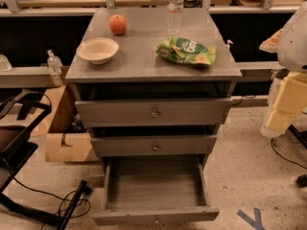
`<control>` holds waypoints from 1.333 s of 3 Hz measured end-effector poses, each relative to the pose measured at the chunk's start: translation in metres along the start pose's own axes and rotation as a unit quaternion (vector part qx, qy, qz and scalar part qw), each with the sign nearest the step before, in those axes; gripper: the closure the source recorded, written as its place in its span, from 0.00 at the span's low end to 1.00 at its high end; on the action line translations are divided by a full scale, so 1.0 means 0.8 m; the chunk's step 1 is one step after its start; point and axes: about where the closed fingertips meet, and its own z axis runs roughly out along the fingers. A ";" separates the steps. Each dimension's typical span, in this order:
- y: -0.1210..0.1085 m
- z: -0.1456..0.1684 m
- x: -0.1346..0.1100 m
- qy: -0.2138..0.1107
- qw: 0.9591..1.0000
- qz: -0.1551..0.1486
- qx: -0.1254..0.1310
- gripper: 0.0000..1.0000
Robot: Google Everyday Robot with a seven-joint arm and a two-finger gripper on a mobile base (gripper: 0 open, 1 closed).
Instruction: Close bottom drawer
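The bottom drawer is pulled far out of the grey cabinet. Its shallow grey box is open and looks empty. Its front panel is near the lower edge of the view, with the small knob barely showing. The middle drawer and the top drawer above it stick out a little. My gripper is partly in view; only a white and yellowish part of it shows at the right edge, apart from the cabinet.
On the cabinet top are an apple, a bowl, a green snack bag and a water bottle. A cardboard box, a black frame and cables are at the left. Blue tape marks the floor.
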 end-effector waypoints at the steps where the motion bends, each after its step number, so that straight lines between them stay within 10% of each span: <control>1: 0.016 0.038 0.028 0.000 1.000 0.019 -0.013 0.15; 4: 0.065 0.242 0.182 -0.005 0.994 0.112 0.005 0.93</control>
